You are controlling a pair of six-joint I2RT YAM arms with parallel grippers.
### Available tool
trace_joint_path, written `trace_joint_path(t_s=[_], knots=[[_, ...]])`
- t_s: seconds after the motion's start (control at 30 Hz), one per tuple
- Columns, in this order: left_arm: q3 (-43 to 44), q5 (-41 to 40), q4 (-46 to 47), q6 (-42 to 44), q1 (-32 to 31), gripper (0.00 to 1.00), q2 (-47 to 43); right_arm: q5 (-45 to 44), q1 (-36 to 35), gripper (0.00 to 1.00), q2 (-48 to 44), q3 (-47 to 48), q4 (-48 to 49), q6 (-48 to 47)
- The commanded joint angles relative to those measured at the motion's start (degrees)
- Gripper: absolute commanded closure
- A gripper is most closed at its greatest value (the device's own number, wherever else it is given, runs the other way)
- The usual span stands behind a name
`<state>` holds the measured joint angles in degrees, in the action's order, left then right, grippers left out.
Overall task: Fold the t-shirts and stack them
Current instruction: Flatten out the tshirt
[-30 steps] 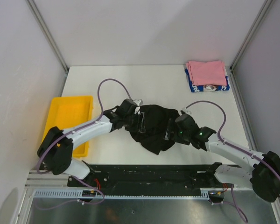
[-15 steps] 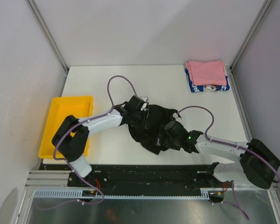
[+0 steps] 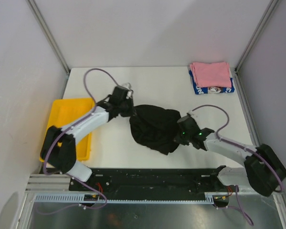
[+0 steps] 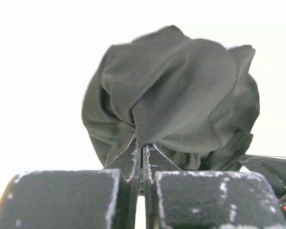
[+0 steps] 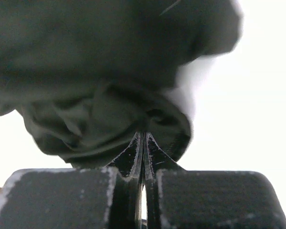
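Observation:
The black t-shirt (image 3: 155, 125) lies crumpled in the middle of the white table (image 3: 109, 143). My left gripper (image 3: 132, 110) is at its upper left edge. The left wrist view shows that gripper (image 4: 144, 149) shut, with a fold of the black t-shirt (image 4: 181, 95) pinched at the tips. My right gripper (image 3: 177, 137) is at the shirt's right edge, and the right wrist view shows it (image 5: 144, 138) shut on bunched black t-shirt cloth (image 5: 100, 114). The chest print is hidden. At the back right, a folded pink t-shirt (image 3: 210, 74) rests on a folded blue-and-white t-shirt (image 3: 215, 89).
A yellow plastic tray (image 3: 66, 119) sits at the table's left edge, beside the left arm. Metal frame posts (image 3: 50, 36) stand at the back corners and grey walls close the sides. A black base rail (image 3: 152, 179) runs along the near edge.
Both grippers have closed on the black t-shirt. The left arm has drawn back to the left and the right arm a little to the right, and the cloth now spans between them.

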<state>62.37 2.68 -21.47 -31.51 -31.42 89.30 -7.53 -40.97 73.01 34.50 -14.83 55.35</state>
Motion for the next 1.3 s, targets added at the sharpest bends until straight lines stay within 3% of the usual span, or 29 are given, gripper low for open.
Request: trace_joint_path(t_s=[0.0,0.17,0.33,0.53,0.7,0.77,0.83,0.9,1.0,1.13,1.27], knots=[[2.34,-0.45,-0.42,0.57,7.74,1.0,-10.03,-2.51,11.69,1.0,-10.92,0.54,-9.22,-6.11],[2.36,2.4,-1.86,1.39,16.63,1.0,-14.21,1.88,32.05,1.0,-21.52,2.52,-18.46,-14.61],[1.5,4.99,-2.2,0.9,21.49,1.0,-14.24,9.8,46.65,1.0,-23.7,4.99,-22.12,-19.71],[1.03,6.49,-2.19,-0.84,23.11,1.0,-13.62,13.21,52.29,1.0,-23.47,7.1,-23.11,-22.07],[-3.22,6.56,-2.19,-4.52,25.53,0.97,-14.1,18.75,52.64,1.0,-23.18,6.14,-24.64,-21.73],[-5.77,5.59,-2.2,-5.45,26.32,0.85,-14.93,21.78,50.28,1.0,-24.78,3.76,-24.9,-20.93],[-7.33,5.01,-2.11,-5.77,26.67,0.66,-15.4,23.4,44.53,1.0,-27.6,0.71,-24.33,-18.58],[-7.94,5.57,-2.02,-5.72,26.81,0.51,-15.58,24.2,34.61,1.0,-30.92,-2.83,-21.88,-14.12],[-8.03,6.55,-2.0,-5.3,26.21,0.37,-15.86,19.58,13.64,1.0,-35.25,-7.59,-17.33,-6.08],[-8.84,5.85,-2.02,-5.03,22.47,0.34,-17.22,3.65,-8.08,1.0,-35.28,-9.23,-20.84,2.27],[-9.95,3.3,-1.95,-6.0,15.49,0.42,-16.33,-2.21,-13.04,1.0,-31.92,-9.85,-25.22,7.34]])
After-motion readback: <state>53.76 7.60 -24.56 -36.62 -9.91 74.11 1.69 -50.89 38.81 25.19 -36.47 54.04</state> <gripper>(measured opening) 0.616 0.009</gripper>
